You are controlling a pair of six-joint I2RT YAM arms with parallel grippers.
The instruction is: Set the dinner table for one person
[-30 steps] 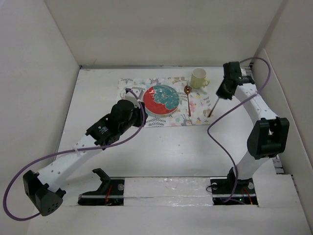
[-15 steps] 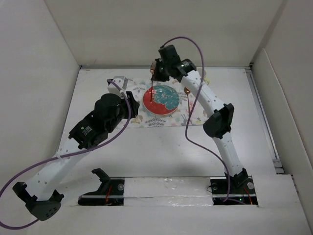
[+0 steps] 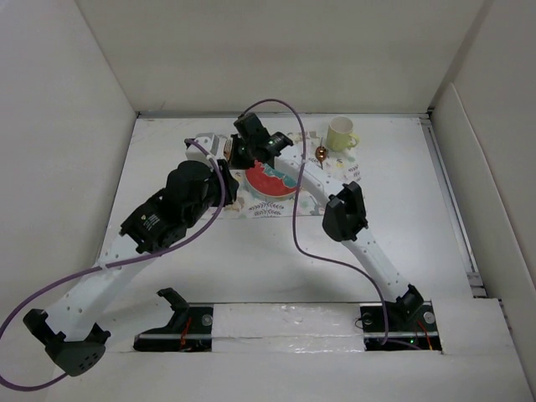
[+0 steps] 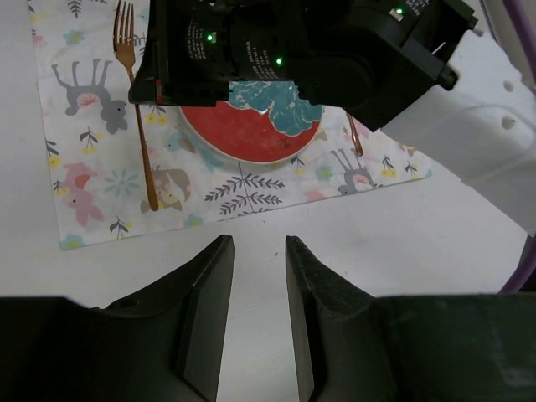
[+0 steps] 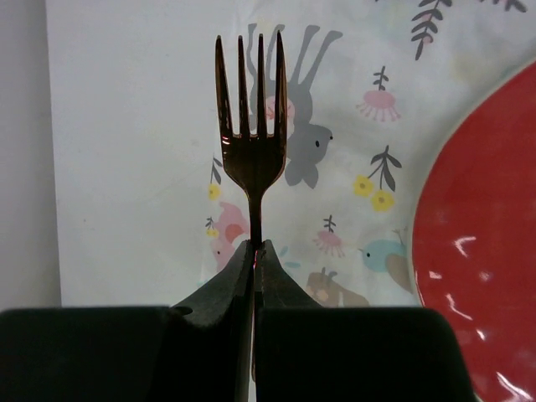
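Over the left strip of the printed mat [image 5: 134, 167], a copper fork [image 5: 251, 151] is being pinched at its neck by the tightly closed right gripper [image 5: 254, 251], tines pointing away from the fingers, just beside the red plate [image 5: 490, 251]. Nearer the arms, the left gripper [image 4: 255, 251] is being held about a quarter open and empty above the dinner table [image 4: 419, 234]. That broad white surface is being occupied by the mat, with a pale cup [image 3: 340, 134] at the mat's far right corner.

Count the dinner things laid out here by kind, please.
Placemat: 1
Plate: 1
Fork: 1
Spoon: 1
Mug: 1
Total: 5
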